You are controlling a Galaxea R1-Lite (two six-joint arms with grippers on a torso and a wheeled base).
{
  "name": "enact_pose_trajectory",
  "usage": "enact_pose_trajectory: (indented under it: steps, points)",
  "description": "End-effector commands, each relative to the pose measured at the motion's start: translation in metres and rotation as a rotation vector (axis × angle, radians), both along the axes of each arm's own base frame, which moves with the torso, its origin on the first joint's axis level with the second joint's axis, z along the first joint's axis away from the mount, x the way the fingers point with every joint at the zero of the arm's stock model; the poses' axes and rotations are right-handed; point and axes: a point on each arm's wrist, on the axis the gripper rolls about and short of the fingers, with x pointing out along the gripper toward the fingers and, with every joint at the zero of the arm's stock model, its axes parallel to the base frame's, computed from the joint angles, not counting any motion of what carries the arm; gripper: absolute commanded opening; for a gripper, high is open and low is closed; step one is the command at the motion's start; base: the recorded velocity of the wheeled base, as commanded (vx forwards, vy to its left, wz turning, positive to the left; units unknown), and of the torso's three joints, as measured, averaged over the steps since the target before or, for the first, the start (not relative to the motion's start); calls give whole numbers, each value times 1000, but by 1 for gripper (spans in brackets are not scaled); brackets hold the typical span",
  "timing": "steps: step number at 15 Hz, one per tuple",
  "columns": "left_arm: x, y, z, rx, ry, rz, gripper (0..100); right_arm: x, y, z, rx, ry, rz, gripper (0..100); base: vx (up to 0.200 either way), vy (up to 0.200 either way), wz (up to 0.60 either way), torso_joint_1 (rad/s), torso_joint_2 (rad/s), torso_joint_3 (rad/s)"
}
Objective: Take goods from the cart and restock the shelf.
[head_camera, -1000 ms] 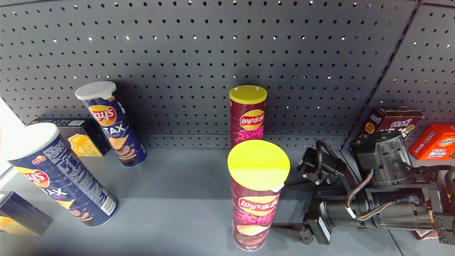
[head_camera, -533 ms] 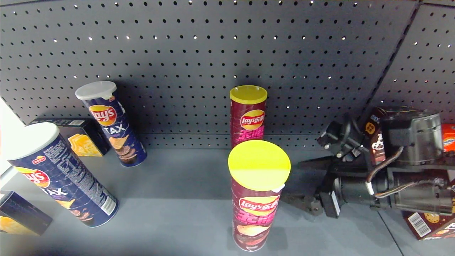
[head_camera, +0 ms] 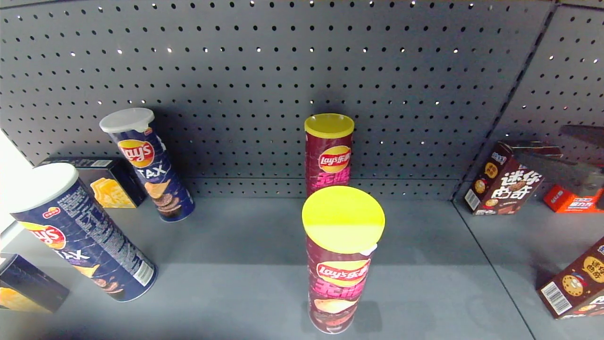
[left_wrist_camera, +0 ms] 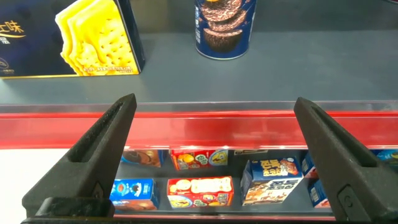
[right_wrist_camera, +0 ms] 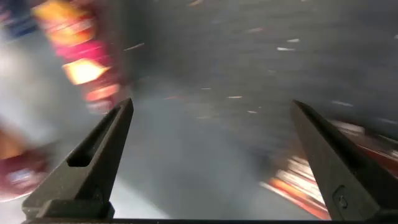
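A grey shelf [head_camera: 236,283] with a pegboard back wall [head_camera: 283,71] takes up the head view. Near the lower middle of the frame a maroon chip can [head_camera: 340,278] with a yellow lid stands upright. A second maroon can [head_camera: 329,156] stands upright directly behind it, against the pegboard. At the left edge is a large blue chip can [head_camera: 80,241] with a white lid. A smaller-looking blue can [head_camera: 148,165] stands farther back, in the upper left. A dark cracker box [head_camera: 106,182] sits between the two blue cans, and another dark box [head_camera: 28,288] lies at the lower left corner. At the right, a brown cookie box [head_camera: 507,182] stands near the back wall, with an orange box [head_camera: 573,203] just beside it at the frame edge. Another brown box [head_camera: 573,285] lies at the lower right.

In the left wrist view, the left claw [left_wrist_camera: 214,102] is released, its two fingers spread wide with nothing between them. It sits in front of the shelf's red front strip [left_wrist_camera: 199,121]. Beyond the strip are the cracker box [left_wrist_camera: 81,37] and the base of a blue can [left_wrist_camera: 224,31], and small snack boxes [left_wrist_camera: 199,190] sit on a lower shelf.

In the right wrist view, the right claw [right_wrist_camera: 211,102] is also released and empty. The view beyond it is heavily blurred, with a reddish can [right_wrist_camera: 81,56] visible past one finger.
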Motion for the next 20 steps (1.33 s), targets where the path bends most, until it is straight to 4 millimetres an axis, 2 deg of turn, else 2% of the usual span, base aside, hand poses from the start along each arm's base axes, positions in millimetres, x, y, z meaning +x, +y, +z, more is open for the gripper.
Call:
enact_pose_trajectory:
  steps: [1, 2, 5, 6, 8, 9, 10, 11, 13, 14, 15, 18, 20]
  points:
    - [0, 0, 0, 0, 2, 0, 100, -65, -24, -6, 17, -133, -146, 100, 0, 0, 0, 0, 0, 0]
    - [0, 0, 0, 0, 2, 2, 100, -91, -28, -16, 25, -178, -227, 100, 0, 0, 0, 0, 0, 0]
    - [0, 0, 0, 0, 1, 2, 100, -124, -30, -36, 40, -215, -306, 100, 0, 0, 0, 0, 0, 0]
    - [0, 0, 0, 0, 1, 2, 100, -142, -30, -57, 48, -195, -346, 100, 0, 0, 0, 0, 0, 0]
    - [0, 0, 0, 0, 2, 2, 100, -162, -29, -84, 78, -148, -409, 100, 0, 0, 0, 0, 0, 0]
    - [0, 0, 0, 2, -1, 3, 100, -175, -29, -108, 119, -107, -445, 100, 0, 0, 0, 0, 0, 0]
    - [0, 0, 0, 2, -1, 3, 100, -180, -29, -123, 143, -91, -457, 100, 0, 0, 0, 0, 0, 0]
    - [0, 0, 0, 2, -2, 3, 100, -182, -29, -147, 177, -78, -477, 100, 0, 0, 0, 0, 0, 0]
    - [0, 0, 0, 0, -1, 3, 100, -171, -31, -166, 213, -97, -510, 100, 0, 0, 0, 0, 0, 0]
    - [0, 0, 0, 0, -2, 5, 100, -164, -32, -186, 203, -38, -518, 100, 0, 0, 0, 0, 0, 0]
    - [0, 0, 0, 0, -2, 5, 100, -161, -32, -196, 199, -18, -522, 100, 0, 0, 0, 0, 0, 0]
    - [0, 0, -1, -1, 1, 8, 100, -160, -32, -204, 196, 44, -521, 100, 0, 0, 0, 0, 0, 0]
    - [0, 0, -1, -1, 1, 8, 100, -161, -31, -214, 170, 144, -506, 100, 0, 0, 0, 0, 0, 0]
